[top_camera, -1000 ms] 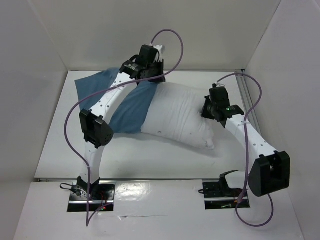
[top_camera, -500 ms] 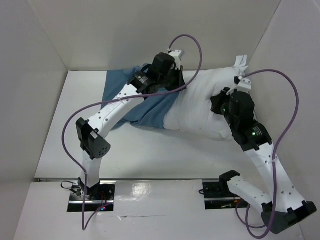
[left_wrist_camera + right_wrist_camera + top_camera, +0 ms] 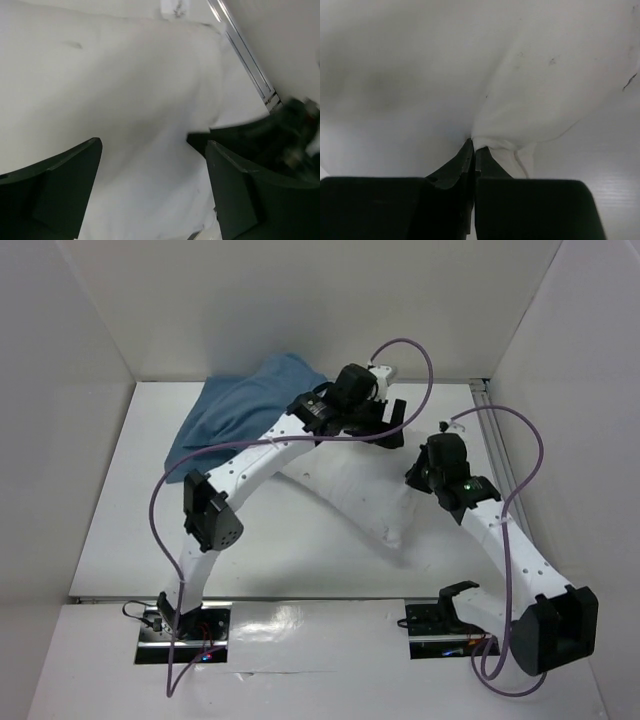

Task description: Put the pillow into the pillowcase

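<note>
1. Top external: the pillowcase [image 3: 245, 405] lies bunched at the table's [image 3: 120, 525] back left and the pillow [image 3: 352, 492] mid-table. I judge its opening may fall shut. A second ago my left end effector [image 3: 390, 424] gripped it; now spread.
2. Left wrist: fingers wide, pillow beneath.
3. Right wrist: right end effector [image 3: 472, 144] pinches a pillow fold; could slip.
</note>
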Available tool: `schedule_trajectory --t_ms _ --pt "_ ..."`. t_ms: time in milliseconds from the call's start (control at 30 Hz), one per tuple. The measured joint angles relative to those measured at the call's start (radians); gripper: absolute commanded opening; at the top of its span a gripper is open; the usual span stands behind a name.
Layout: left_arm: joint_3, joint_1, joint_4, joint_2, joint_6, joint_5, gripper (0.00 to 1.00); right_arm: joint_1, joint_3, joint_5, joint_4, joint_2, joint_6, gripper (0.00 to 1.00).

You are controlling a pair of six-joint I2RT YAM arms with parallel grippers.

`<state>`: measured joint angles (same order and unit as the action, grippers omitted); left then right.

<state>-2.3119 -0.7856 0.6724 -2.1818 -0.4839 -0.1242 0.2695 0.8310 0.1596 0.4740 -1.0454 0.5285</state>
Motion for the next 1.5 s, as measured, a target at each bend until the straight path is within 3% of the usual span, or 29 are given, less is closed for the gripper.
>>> schedule_trajectory --t_ms 33,133,200,233,267,300,333,400,467,567,600,733,800,1167,1333,1433,1467,1500 --pt "0.014 -0.008 0.005 0.034 0.013 0.014 1.00 -0.006 0.013 -0.017 -0.013 -0.015 0.003 0.02" --pt "0.089 -0.024 0.013 0.182 0.045 0.087 1.00 -0.031 0.041 -0.047 -0.034 -0.064 0.017 0.66" --pt "0.132 -0.020 0.015 0.296 0.065 0.157 0.98 -0.047 0.058 -0.059 -0.034 -0.094 0.009 0.89" --pt "0.146 -0.015 0.015 0.346 0.068 0.185 0.94 -0.052 0.067 -0.066 -0.032 -0.103 0.011 0.91" --pt "0.175 -0.009 0.003 0.405 0.072 0.225 0.89 -0.056 0.079 -0.069 -0.030 -0.108 0.008 0.93" --pt "0.213 -0.001 -0.006 0.470 0.082 0.266 0.77 -0.062 0.092 -0.072 -0.024 -0.108 0.006 0.95" --pt "0.249 0.008 -0.013 0.524 0.085 0.303 0.50 -0.066 0.108 -0.072 -0.016 -0.108 0.006 0.96" --pt "0.363 0.041 -0.043 0.643 0.092 0.378 0.34 -0.075 0.140 -0.078 -0.008 -0.098 0.005 0.97" --pt "0.507 0.079 -0.073 0.727 0.083 0.423 0.41 -0.089 0.165 -0.080 0.001 -0.074 0.004 0.97" --pt "0.759 0.151 -0.109 0.800 0.056 0.468 0.85 -0.113 0.181 -0.082 0.029 -0.022 0.000 0.97" --pt "0.852 0.173 -0.144 0.808 0.036 0.475 0.89 -0.116 0.183 -0.082 0.043 -0.008 -0.002 0.98" --pt "1.166 0.212 -0.226 0.760 -0.015 0.467 0.91 -0.122 0.184 -0.090 0.099 0.015 -0.006 0.98" --pt "1.250 0.222 -0.240 0.731 -0.024 0.459 0.91 -0.122 0.184 -0.098 0.134 0.015 -0.010 0.98" --pt "1.258 0.394 -0.528 0.592 -0.074 0.371 0.77 -0.126 0.079 -0.168 0.227 0.027 -0.001 1.00" --pt "1.191 0.426 -0.547 0.478 -0.073 0.320 0.72 -0.126 0.075 -0.171 0.240 0.027 0.002 1.00" --pt "1.188 0.430 -0.548 0.466 -0.079 0.307 0.44 -0.126 0.075 -0.177 0.245 0.027 0.001 1.00" --pt "1.186 0.431 -0.548 0.466 -0.080 0.300 0.25 -0.126 0.075 -0.188 0.245 0.027 0.001 1.00" --pt "1.181 0.432 -0.548 0.466 -0.083 0.298 0.16 -0.126 0.075 -0.197 0.245 0.027 0.000 1.00"
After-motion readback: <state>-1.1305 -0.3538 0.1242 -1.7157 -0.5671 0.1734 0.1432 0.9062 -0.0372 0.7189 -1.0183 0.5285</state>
